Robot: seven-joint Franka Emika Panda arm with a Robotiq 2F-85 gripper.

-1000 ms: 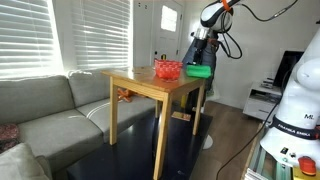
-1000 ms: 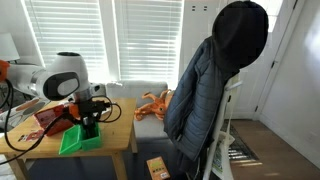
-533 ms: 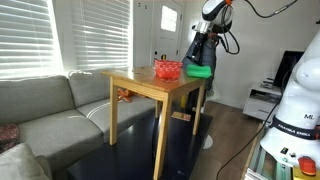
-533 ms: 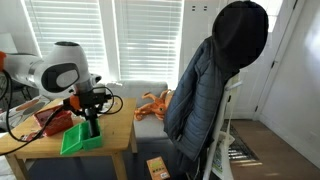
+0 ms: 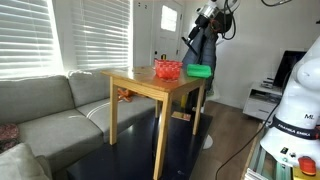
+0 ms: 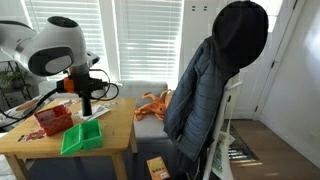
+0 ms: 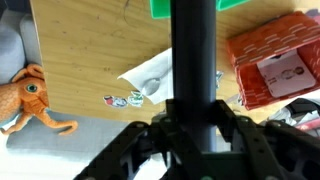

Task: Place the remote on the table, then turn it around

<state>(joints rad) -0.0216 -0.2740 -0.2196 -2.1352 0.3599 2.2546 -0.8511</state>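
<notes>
My gripper (image 6: 85, 97) is shut on a long dark remote (image 6: 87, 110), which is held aslant in its jaws, above the light-wood table (image 6: 115, 128). The remote's lower end is clear of a green tray (image 6: 82, 138) that lies on the table's near side. In the wrist view the remote (image 7: 195, 55) runs as a dark bar up the middle, pinched between my gripper's (image 7: 197, 125) jaws, with the table top (image 7: 90, 55) and the green tray (image 7: 160, 8) beyond it. In an exterior view my gripper (image 5: 197, 32) is raised above the table's far corner (image 5: 150, 86).
A red basket (image 6: 55, 120) stands on the table beside the tray (image 5: 199, 71); it also shows in the wrist view (image 7: 275, 60). A white wrapper (image 7: 150, 75) lies on the table. An orange octopus toy (image 7: 30, 95) lies below. A dark jacket (image 6: 215, 80) hangs on a rack.
My gripper has risen straight up with the remote, lifting it out of the green tray. Tray and basket have not moved.
</notes>
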